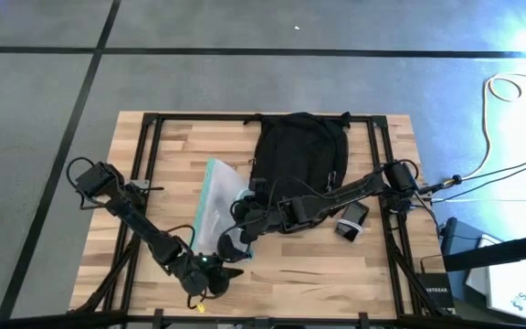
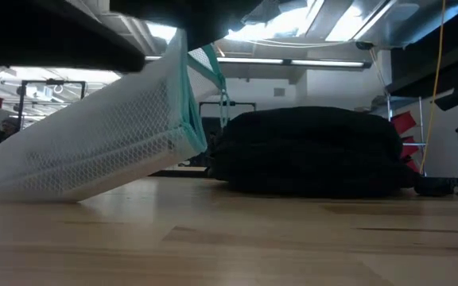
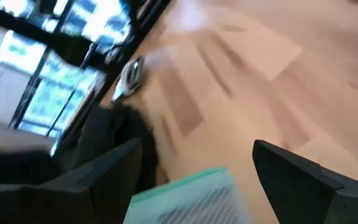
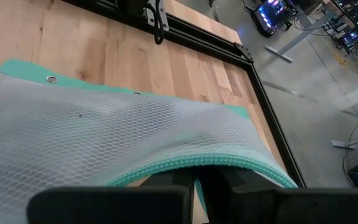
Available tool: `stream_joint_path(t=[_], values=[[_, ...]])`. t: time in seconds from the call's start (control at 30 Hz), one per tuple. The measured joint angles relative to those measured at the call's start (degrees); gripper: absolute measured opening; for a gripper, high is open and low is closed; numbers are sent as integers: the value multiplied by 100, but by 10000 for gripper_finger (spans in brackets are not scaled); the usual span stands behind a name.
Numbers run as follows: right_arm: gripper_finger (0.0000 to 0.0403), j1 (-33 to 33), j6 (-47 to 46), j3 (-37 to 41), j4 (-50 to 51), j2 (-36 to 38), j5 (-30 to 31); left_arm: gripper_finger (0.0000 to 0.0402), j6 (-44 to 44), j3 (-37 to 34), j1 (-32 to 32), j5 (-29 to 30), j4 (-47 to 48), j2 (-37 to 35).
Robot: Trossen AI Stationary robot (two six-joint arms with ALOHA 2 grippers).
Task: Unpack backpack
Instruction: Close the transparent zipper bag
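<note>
Backpack (image 1: 298,157) is lying flat at the table's (image 1: 373,265) far centre, black and rounded; in the low view (image 2: 308,151) it is sitting as a dark mound on the wood behind the pouch. Right gripper (image 1: 245,217) is reaching across in front of the backpack and is pinching the teal zipper edge of the mesh pouch (image 1: 215,203), fingers closed on it; the right wrist view is showing that teal edge (image 4: 197,163) bowing up right at the fingers. Pouch is hanging tilted, one end lifted, the lower end resting on the table (image 2: 94,151). Left gripper (image 1: 215,274) is sitting near the table's front edge, just beside the pouch's near end, fingers (image 3: 104,171) standing apart with nothing clamped between them; pouch corner (image 3: 188,199) is showing between them in the left wrist view, contact unclear. Small silver-and-black device (image 1: 351,219) is lying on the table just beside the backpack's right front corner, under the right arm.
</note>
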State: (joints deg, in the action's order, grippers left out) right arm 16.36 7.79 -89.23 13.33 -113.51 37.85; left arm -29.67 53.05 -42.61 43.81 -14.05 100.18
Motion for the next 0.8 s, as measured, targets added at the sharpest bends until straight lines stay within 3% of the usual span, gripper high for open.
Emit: stream_joint_path(t=[0.17,0.3,0.43,0.63,0.8], values=[[0,0,3,-3,21,1,-57,292,-827,263,35,-504,147,0],[0,0,-33,-3,309,33,-13,292,-742,432,160,-721,756,0],[0,-12,92,-3,615,50,-89,292,-262,676,244,-1388,1400,-2],[0,-161,118,-3,677,295,-1132,292,218,759,181,-1291,2136,0],[0,-307,-94,-121,608,385,-1774,292,-137,768,105,-1229,2057,194]])
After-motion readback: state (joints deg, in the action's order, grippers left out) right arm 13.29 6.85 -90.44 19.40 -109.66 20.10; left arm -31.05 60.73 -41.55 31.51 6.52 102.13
